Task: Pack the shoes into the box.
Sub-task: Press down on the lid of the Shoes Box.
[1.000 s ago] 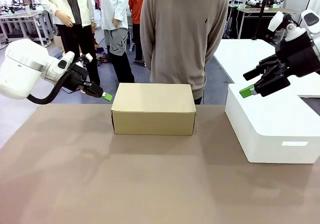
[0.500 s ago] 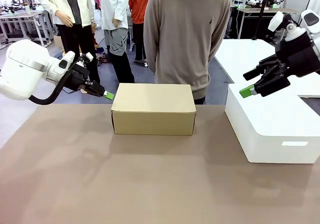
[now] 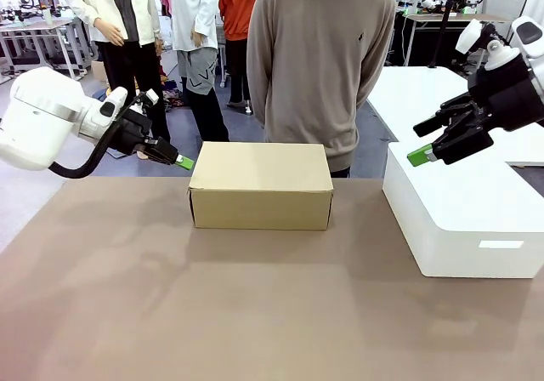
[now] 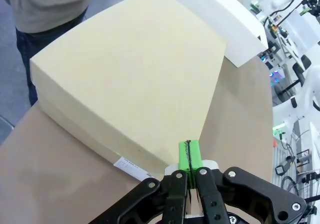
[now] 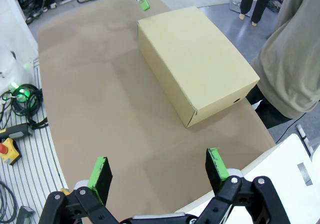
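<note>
A brown table (image 3: 255, 313) stands in a busy lab. The closed box (image 3: 261, 185) sits far-centre, a white block (image 3: 463, 219) right. Left gripper (image 3: 184, 163), pads pressed together, holds still near the box; right gripper (image 5: 159, 171) stays spread, empty.

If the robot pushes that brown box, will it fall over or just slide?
Probably slide. The box is low and wide and sits flat on the table, so tipping looks unlikely. Its cardboard sides look stiff, so it should hold its shape. The closed lid hides what's inside, so how heavy it is can't be told.
</note>
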Controlling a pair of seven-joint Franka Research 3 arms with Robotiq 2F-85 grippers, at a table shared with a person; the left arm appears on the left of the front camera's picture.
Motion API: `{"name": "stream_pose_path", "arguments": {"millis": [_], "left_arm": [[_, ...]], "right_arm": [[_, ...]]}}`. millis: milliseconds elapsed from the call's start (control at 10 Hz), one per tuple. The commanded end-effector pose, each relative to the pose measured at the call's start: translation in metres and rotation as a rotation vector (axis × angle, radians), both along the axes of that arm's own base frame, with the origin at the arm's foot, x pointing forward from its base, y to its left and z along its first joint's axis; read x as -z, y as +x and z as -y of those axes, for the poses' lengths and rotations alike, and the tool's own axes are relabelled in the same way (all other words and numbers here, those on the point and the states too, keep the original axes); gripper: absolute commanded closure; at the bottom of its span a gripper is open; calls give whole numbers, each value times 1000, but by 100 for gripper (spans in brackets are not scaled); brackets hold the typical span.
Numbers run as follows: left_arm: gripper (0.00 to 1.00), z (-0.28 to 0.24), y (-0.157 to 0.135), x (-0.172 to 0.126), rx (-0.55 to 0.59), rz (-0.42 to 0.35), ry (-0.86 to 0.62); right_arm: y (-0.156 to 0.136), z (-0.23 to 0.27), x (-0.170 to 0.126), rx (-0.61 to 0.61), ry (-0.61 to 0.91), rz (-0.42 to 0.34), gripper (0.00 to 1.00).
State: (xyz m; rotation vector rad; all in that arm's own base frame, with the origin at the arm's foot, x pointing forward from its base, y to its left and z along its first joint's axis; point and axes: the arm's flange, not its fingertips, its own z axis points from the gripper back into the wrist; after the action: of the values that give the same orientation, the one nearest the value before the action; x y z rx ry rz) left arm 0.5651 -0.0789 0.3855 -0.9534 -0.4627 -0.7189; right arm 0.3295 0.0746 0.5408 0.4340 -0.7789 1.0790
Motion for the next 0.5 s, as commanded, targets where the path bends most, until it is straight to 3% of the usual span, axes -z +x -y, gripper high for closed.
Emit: {"name": "stream_pose_path", "arguments": {"millis": [0, 300, 400], "left_arm": [[100, 0, 0, 0, 0, 0, 0], [100, -17, 11, -40, 215, 71, 235], [81, -22, 14, -52, 242, 90, 289]], "right_arm": [[4, 0, 0, -27, 24, 15, 0], [4, 0, 0, -27, 24, 15, 0], [4, 0, 0, -27, 24, 15, 0]]}}
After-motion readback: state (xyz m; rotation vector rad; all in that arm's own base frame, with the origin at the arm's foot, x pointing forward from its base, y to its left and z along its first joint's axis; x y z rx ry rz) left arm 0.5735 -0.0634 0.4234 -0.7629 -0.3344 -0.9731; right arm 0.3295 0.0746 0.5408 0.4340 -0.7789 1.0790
